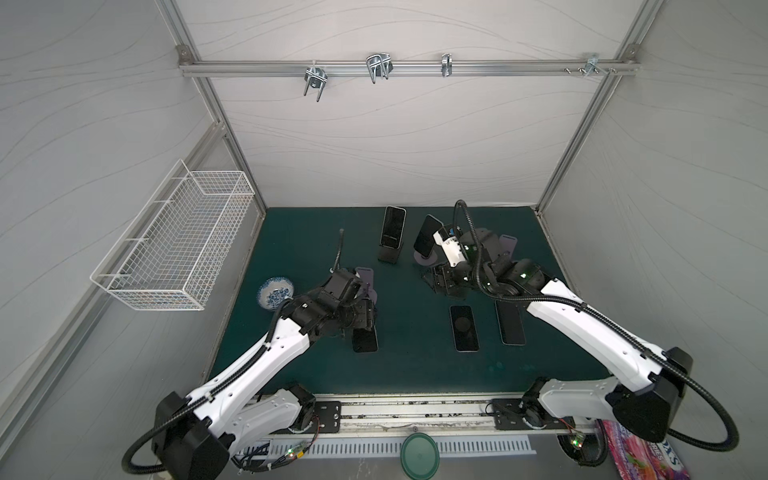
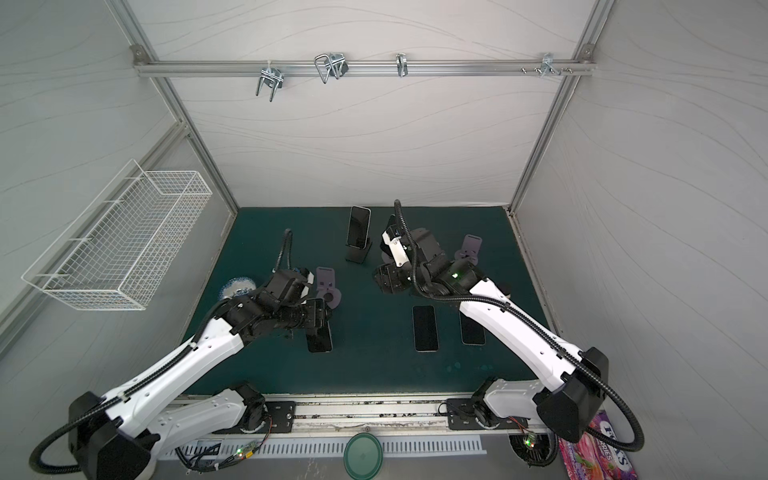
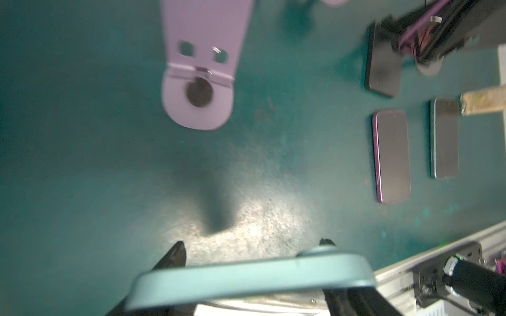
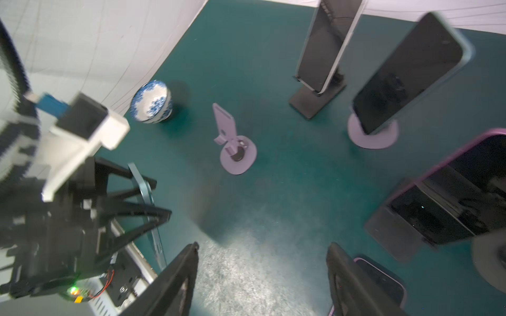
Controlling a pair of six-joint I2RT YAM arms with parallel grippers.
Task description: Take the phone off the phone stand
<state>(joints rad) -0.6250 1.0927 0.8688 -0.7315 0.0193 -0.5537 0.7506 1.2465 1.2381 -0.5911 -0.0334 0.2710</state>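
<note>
- Gripping the pale-blue phone left of centre in a top view, my left gripper was clamped tight on it.
- An empty lilac stand stood just behind it.
- My right gripper hung with jaws apart, holding nothing.

Blue-patterned bowl on green mat; white wire basket; green lid, perhaps plastic.

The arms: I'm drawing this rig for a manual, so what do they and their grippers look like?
The left arm and right arm have white shells with black joints and black shoulder housings. A black ribbed cable loops outside each. A green light glows on the right arm. The left gripper and right gripper are black with flat, strut-braced fingers; a white camera mount sits behind each.
</note>
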